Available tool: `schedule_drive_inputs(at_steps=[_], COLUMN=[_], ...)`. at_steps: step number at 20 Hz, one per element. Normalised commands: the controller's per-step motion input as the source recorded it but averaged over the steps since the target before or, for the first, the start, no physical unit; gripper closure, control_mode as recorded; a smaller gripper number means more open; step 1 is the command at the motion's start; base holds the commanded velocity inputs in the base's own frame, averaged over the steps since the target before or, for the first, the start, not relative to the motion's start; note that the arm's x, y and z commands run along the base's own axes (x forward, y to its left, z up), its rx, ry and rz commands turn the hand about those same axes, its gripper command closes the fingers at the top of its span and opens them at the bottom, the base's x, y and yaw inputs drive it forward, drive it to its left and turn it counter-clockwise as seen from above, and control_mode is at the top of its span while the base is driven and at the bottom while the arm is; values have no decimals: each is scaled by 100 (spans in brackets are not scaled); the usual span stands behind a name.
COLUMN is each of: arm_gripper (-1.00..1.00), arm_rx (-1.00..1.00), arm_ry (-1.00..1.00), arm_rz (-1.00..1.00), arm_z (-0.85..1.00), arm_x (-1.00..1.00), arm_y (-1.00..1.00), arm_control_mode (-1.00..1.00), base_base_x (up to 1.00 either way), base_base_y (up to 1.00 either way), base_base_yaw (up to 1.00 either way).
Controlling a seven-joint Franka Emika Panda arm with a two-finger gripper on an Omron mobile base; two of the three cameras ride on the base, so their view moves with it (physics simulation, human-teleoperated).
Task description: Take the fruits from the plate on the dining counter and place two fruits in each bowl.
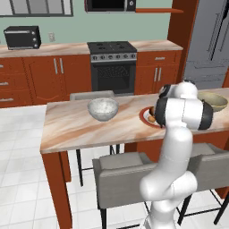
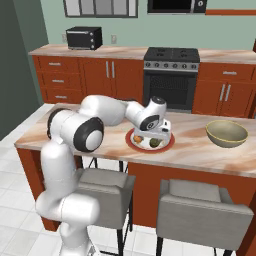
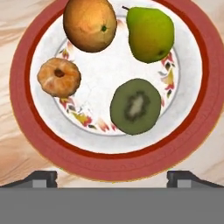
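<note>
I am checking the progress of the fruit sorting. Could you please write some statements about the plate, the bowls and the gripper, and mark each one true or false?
1. Four fruits lie on the plate: an orange, a pear, a kiwi half and a peeled mandarin. True.
2. The gripper holds the kiwi half. False: it is open above the plate, holding nothing.
3. The olive bowl holds two fruits. False: no fruit shows in it.
4. The speckled bowl stands on the dining counter. True.
</note>
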Motion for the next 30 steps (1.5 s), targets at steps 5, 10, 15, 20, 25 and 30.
schedule_drive_inputs(at_steps=[5, 10, 15, 20, 25, 30], arm_gripper=[-100, -100, -100, -100, -100, -100], arm_rx=[4, 2, 2, 5, 2, 0], arm_ry=[4, 3, 3, 2, 1, 2], arm_rz=[0, 0, 0, 0, 0, 0], arm_z=[-21, -26, -24, -13, -13, -23], arm_x=[24, 17, 24, 27, 12, 0], arm_y=[-6, -5, -1, -8, -2, 0], arm_control_mode=[-100, -100, -100, -100, -100, -100], base_base_x=[0, 0, 0, 0, 0, 0], base_base_y=[0, 0, 0, 0, 0, 0], base_base_yaw=[0, 0, 0, 0, 0, 0])
